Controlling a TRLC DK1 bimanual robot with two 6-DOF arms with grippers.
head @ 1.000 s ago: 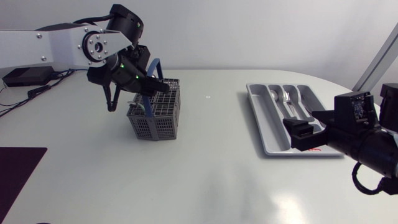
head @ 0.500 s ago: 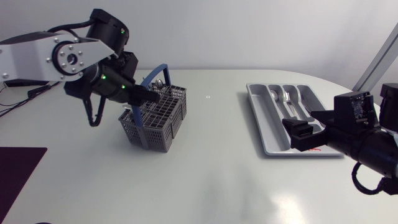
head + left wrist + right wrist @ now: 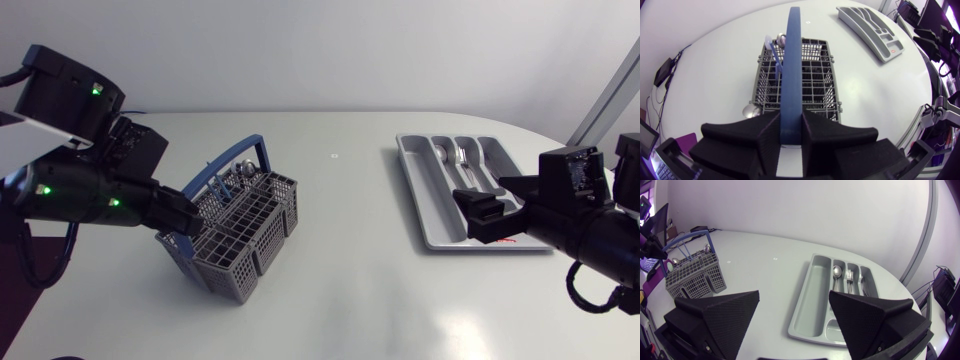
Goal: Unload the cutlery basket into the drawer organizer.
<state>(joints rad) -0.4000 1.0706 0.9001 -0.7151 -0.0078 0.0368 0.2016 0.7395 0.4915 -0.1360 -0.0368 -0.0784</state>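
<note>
In the head view, the cutlery basket [image 3: 240,238] is seen tilted on the left half of the table [image 3: 340,290], well apart from the drawer organizer [image 3: 428,215] at the right. The left gripper [image 3: 188,222] is set against the basket's near corner. Whether the basket's base touches the table cannot be told. The right gripper [image 3: 488,212] is held over the organizer's near edge. A clash is judged possible if the basket is carried there while that gripper stays put.

In the left wrist view, the left gripper [image 3: 791,122] is shown clamped on the blue handle [image 3: 792,60], with one finger pressed to each flat side. The basket [image 3: 815,85] is ahead of the fingers. A spoon bowl [image 3: 750,111] is seen at its near wall and a pale blue utensil [image 3: 771,46] at its far end. The hold appears to be near one end of the handle, so swinging or further tipping is to be feared. Cutlery could then be spilled onto the table. The smooth handle could also slip through the fingers.

In the right wrist view, the right gripper [image 3: 795,294] is seen spread wide and empty. The organizer [image 3: 812,305] lies ahead of it, and a spoon [image 3: 837,271], a fork [image 3: 849,275] and a knife [image 3: 863,283] are already laid in its slots. The basket [image 3: 695,275] is seen far off. No piece can be reached until the basket is brought closer.
</note>
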